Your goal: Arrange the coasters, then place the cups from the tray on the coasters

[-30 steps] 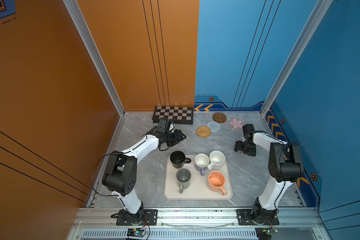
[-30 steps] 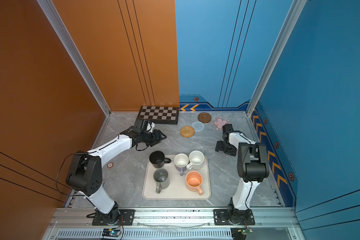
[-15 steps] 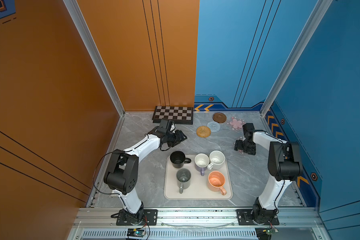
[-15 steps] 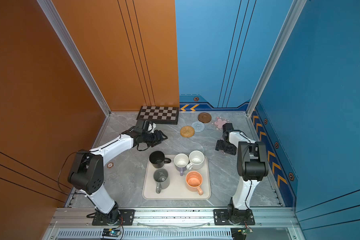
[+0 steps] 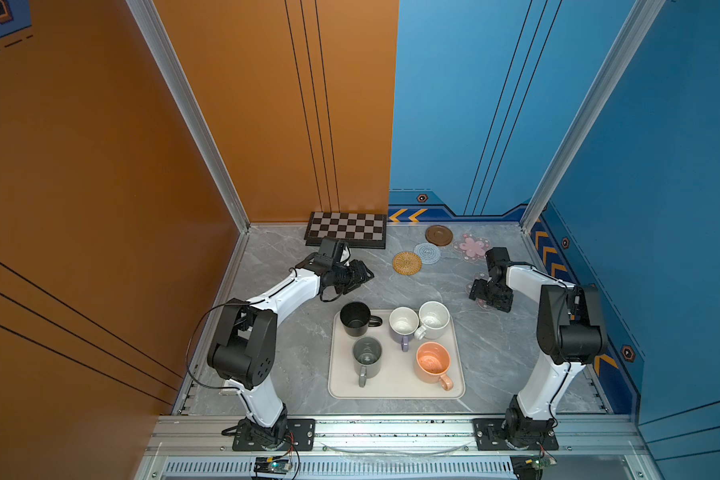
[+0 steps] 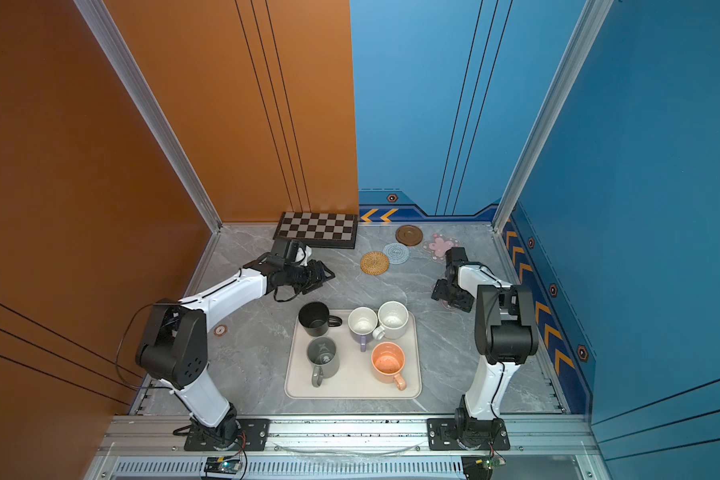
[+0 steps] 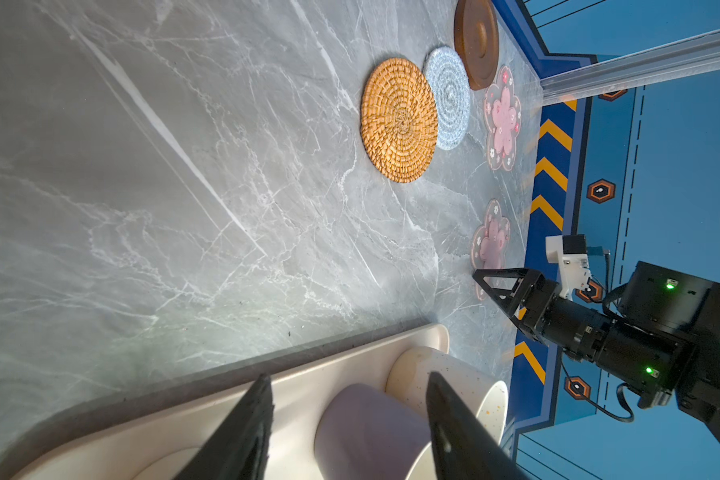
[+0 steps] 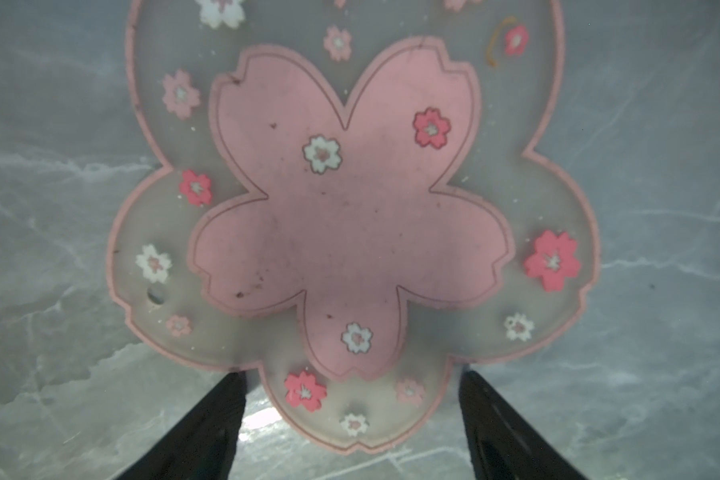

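Left claw (image 5: 360, 274): about half open and empty, hovering over the grey marble surface (image 5: 412, 291) just behind the black mug (image 5: 355, 319).
Right claw (image 8: 352, 374): spread wide, pointing down, one petal of the near flower coaster (image 8: 350, 208) between its tips; the coaster lies flat, right of the tray (image 5: 341, 386).
Other coasters: rattan coaster (image 5: 407, 262), blue crochet coaster (image 5: 427, 252), wooden disc (image 5: 438, 235) and far flower coaster (image 5: 470, 246) cluster at the back.
Cups: all five stand in the tray.
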Robot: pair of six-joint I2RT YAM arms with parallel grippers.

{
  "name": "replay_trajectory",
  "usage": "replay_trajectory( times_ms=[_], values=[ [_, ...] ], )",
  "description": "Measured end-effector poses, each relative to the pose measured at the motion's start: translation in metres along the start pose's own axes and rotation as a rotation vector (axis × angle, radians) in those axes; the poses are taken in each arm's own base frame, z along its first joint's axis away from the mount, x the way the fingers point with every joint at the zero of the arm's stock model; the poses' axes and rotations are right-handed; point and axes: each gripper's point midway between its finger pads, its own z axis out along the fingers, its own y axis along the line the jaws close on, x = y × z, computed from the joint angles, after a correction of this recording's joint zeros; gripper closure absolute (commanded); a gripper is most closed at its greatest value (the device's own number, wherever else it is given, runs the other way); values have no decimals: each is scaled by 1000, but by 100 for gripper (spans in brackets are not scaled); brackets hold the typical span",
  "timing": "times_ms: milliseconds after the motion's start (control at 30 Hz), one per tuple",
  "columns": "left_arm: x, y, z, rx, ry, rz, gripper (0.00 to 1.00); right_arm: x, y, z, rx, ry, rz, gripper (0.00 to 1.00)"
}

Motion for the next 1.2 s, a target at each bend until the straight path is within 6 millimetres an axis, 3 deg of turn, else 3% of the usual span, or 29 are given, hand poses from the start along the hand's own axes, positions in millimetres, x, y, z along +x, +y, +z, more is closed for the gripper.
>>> replay_trajectory(
  times_ms=[467, 833, 967, 1200],
  values=[
    [0, -3, -6, 8, -9, 5, 40, -15, 4, 3, 1, -10, 81, 17],
    [2, -2, -5, -6, -8, 11, 40, -11, 6, -3, -47, 6, 96, 15],
    [-1, -17, -1, 2, -13, 38, 41, -6, 7, -23, -81, -3, 96, 14],
    [-11, -43, 17, -3, -47, 104, 43, -22, 12, -81, -159, -129, 94, 15]
  ],
)
